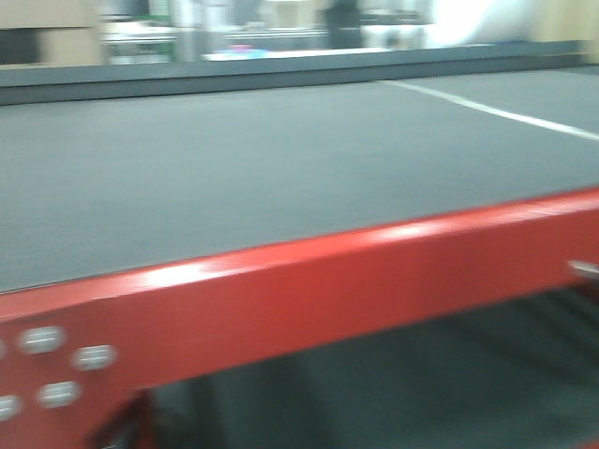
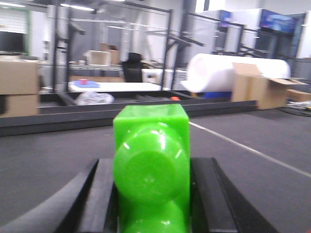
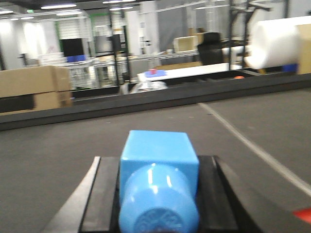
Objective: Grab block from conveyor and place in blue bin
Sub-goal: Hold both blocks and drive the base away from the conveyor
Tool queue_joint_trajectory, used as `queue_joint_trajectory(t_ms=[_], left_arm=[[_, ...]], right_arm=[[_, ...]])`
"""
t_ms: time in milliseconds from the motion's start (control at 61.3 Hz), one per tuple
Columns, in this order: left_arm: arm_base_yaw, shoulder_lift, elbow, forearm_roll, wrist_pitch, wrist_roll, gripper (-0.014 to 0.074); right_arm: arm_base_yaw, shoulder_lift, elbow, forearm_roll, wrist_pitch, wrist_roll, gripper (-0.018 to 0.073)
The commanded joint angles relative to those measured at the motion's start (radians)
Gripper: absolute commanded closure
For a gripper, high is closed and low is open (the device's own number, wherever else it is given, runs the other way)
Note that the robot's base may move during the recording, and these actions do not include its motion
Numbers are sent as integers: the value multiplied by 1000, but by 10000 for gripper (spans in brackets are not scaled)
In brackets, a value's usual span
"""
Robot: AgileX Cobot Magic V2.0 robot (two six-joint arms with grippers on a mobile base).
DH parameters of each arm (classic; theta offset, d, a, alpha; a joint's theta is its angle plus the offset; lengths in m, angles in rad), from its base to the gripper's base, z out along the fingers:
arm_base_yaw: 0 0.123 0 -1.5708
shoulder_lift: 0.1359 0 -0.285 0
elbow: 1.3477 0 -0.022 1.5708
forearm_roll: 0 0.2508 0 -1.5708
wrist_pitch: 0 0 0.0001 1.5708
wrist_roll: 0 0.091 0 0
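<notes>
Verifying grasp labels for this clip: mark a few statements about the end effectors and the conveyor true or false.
1. The left end effector holds a green block. True.
2. The right end effector holds a red block. False: it holds a blue block.
3. The conveyor has a yellow frame. False: it has a red frame.
4. A white line crosses the conveyor. True.
</notes>
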Motion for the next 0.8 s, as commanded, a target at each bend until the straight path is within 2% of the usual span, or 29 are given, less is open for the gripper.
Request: queue_joint_trajectory(t_ms=[0,783], left_arm=[[-4,-4,-1,1,-20,-1,707],[-4,-4,-1,1,-20,-1,707]], right_arm=[[-1,-5,2,-9,-24,-7,721],[-1,-5,2,-9,-24,-7,721]])
